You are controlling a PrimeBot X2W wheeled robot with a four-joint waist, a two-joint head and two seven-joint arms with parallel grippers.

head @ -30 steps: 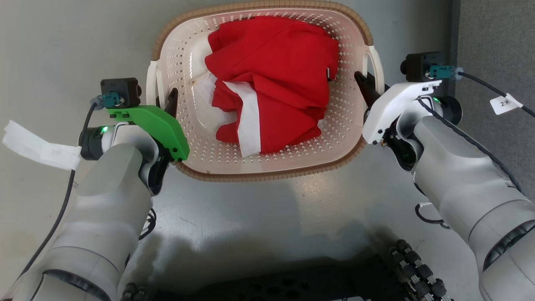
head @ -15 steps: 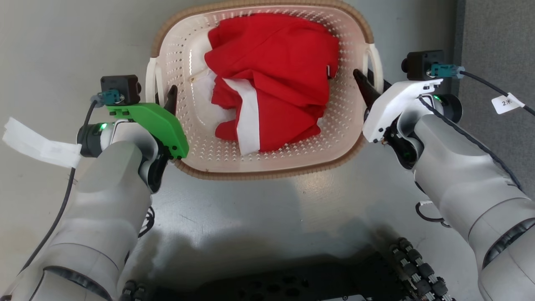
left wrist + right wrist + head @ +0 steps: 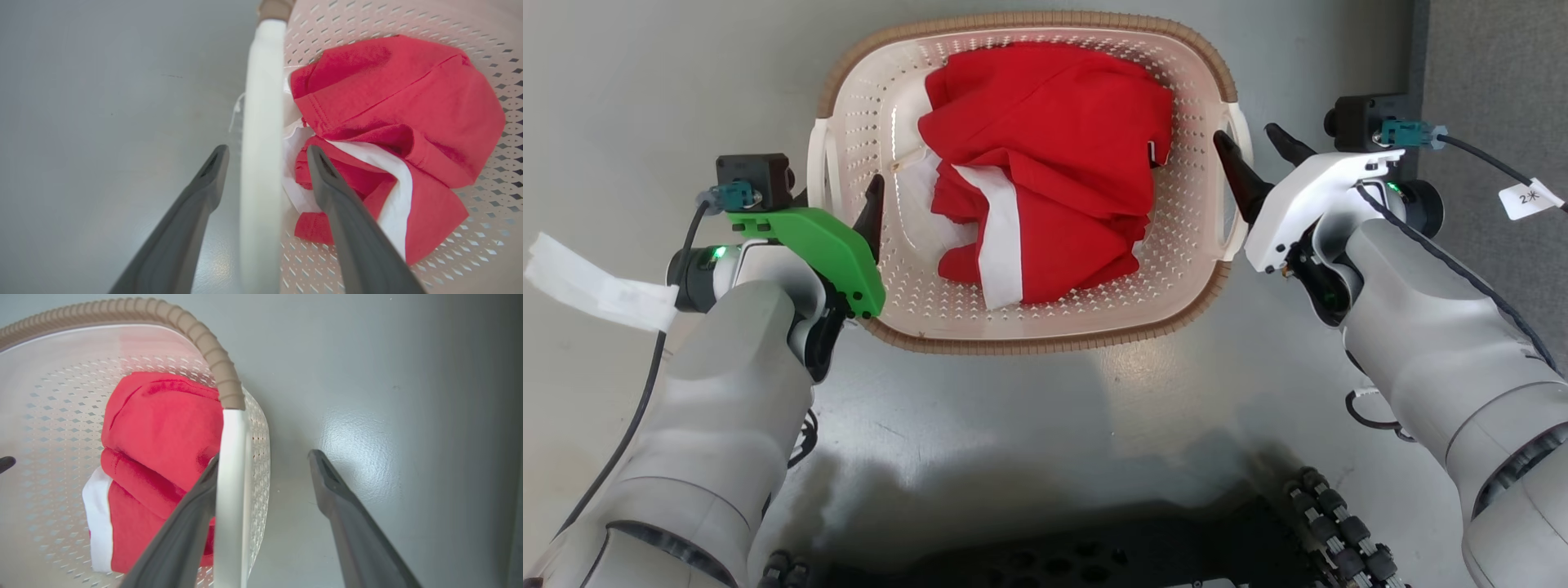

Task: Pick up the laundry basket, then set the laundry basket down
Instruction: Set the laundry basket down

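left claw [image 3: 267, 149] wide astride left handle [image 3: 261, 102] | right claw [image 3: 265, 455] wide astride right handle [image 3: 231, 477] | head view: whole laundry basket [image 3: 1029, 343]

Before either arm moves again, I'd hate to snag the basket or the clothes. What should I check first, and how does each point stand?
1. The left gripper is open and straddles the left handle, gaps both sides: ok.
2. The right gripper is open and straddles the right handle: ok.
3. The right inner finger is clear of that handle: cannot tell.
4. The red garment lies inside the laundry basket, nothing over the rim: ok.
5. The left inner finger is clear of the garment: cannot tell.
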